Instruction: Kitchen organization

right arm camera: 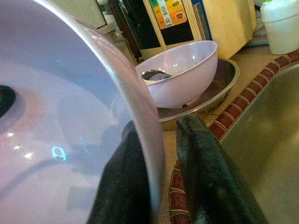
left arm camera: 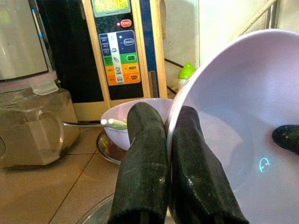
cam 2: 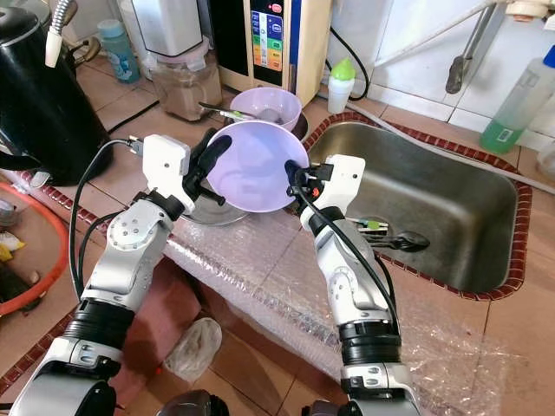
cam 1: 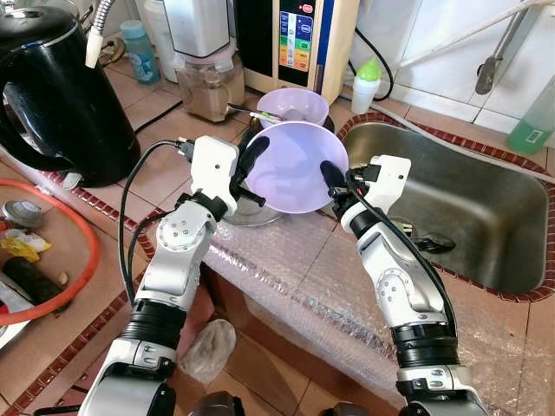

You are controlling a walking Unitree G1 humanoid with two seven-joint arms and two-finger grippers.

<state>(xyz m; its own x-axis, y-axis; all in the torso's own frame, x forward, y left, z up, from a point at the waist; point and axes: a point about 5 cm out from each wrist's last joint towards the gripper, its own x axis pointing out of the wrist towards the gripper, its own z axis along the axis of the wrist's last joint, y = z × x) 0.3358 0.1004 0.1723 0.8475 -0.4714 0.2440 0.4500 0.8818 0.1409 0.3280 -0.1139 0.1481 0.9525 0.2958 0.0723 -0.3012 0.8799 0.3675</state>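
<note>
1. Black and glossy, the kettle (cam 1: pixel 54 95) stands at the far left of the tiled counter (cam 1: pixel 165 169), its left side cut off by the frame; beside it an orange hose (cam 1: pixel 82 251) curves over a lower ledge holding scraps too small to name.
2. Two clear jars sit behind: a blue-capped bottle (cam 1: pixel 139 50) and a blender jug (cam 1: pixel 206 82) with a brownish fill, contents hard to make out.
3. Two lilac bowls are in view. The big bowl (cam 1: pixel 297 165) is held tilted in the air above the counter's edge, just left of the sink, its hollow turned up toward the head camera.
4. The left gripper (cam 1: pixel 251 166) pinches the big bowl's left rim: in the left wrist view one finger (left arm camera: pixel 142 163) lies outside the wall and the other inside, pressed close.
5. The right gripper (cam 1: pixel 334 180) pinches the opposite rim the same way (wall sandwiched between its two black fingers (right arm camera: pixel 205 172)).
6. The small bowl (cam 1: pixel 293 107) rests behind in a shallow metal dish (right arm camera: pixel 219 86), a spoon handle (cam 1: pixel 247 111) poking out; the dish is mostly hidden behind the big bowl.
7. A beige microwave oven with coloured buttons stands behind, cut off above.
8. Bubble wrap (cam 1: pixel 286 269) covers the counter's front.
9. The steel sink (cam 1: pixel 451 199) is rimmed by red-brown tile; something dark lies near its drain, unclear.
10. Two more bottles: one white with a green cap (cam 1: pixel 366 85), one green (cam 1: pixel 531 126) at the right edge.
</note>
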